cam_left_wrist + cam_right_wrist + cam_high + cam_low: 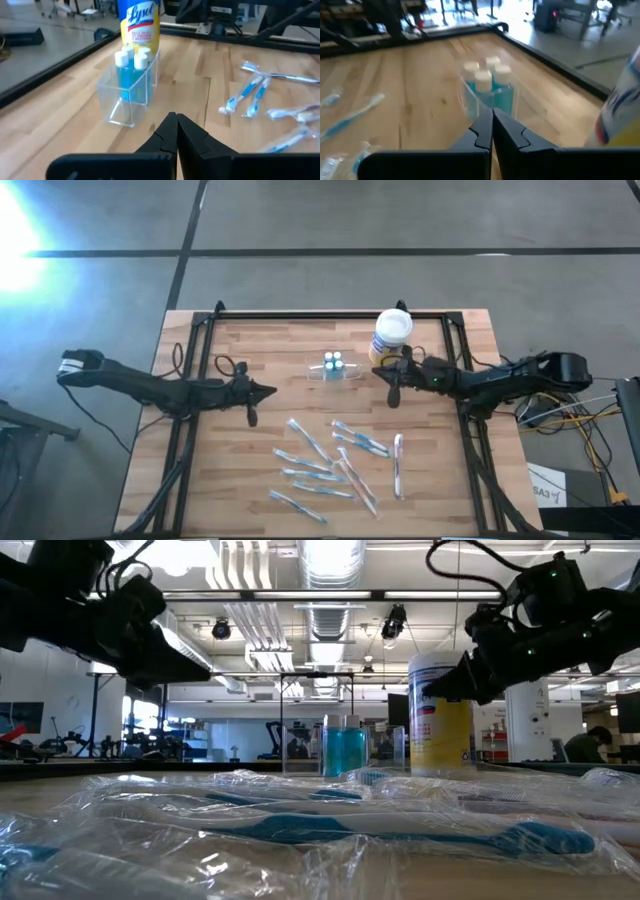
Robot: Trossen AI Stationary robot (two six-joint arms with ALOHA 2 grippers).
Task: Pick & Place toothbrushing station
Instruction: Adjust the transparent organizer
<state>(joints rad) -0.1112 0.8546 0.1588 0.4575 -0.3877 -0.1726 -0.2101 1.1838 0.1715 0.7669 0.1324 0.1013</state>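
Station (337,367) sits on the wooden surface (230,470), a bit toward the far edge and roughly midway between the two side edges. It's a little clear plastic holder with small blue bottles (128,75) in it, white caps on top. Nothing is touching it.

Left pincer (268,392) hangs over the surface on the left side of the station, well apart from it, fingers pressed together and holding nothing. You can see the closed tips pointing at the station in the left wrist view (176,131).

Right pincer (380,372) is on the other side, near the station and just in front of the canister (392,334), also pressed together and empty. Same deal in its wrist view (492,124), tips closed and aimed at the station.

The canister is the white-lidded yellow one with Lysol on the label, upright by the far edge, a bit right of the middle.

Toothbrushes (330,465) in clear wrappers, blue and white, are scattered over the near half of the surface, some overlapping. In the low view they fill the foreground (400,830), with the station behind them (345,747).
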